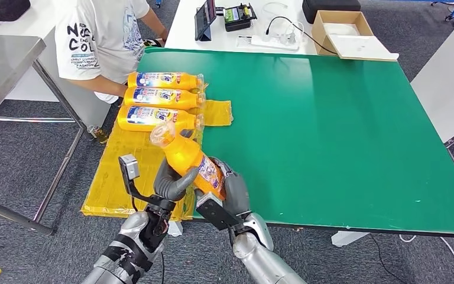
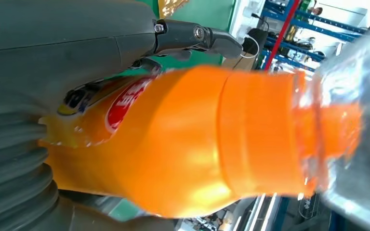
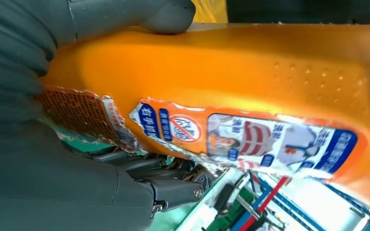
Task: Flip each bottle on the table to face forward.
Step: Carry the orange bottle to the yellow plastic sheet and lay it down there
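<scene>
An orange bottle (image 1: 188,157) with a clear cap is lifted above the table's near left corner, cap tilted up and away. My left hand (image 1: 169,182) grips its middle and my right hand (image 1: 229,190) its lower body from either side. In the left wrist view the bottle (image 2: 183,144) has my dark fingers (image 2: 192,36) wrapped over it. In the right wrist view its torn label (image 3: 250,139) faces the camera, thumb (image 3: 166,17) pressed on the bottle. Three more orange bottles (image 1: 162,98) lie side by side on a yellow mat (image 1: 118,171), labels up.
A person in a white T-shirt (image 1: 100,35) stands at the green table's (image 1: 331,130) far left corner, close to the lying bottles. A cardboard box (image 1: 346,32), a tablet and cables sit on a white table behind. A metal table (image 1: 0,65) stands left.
</scene>
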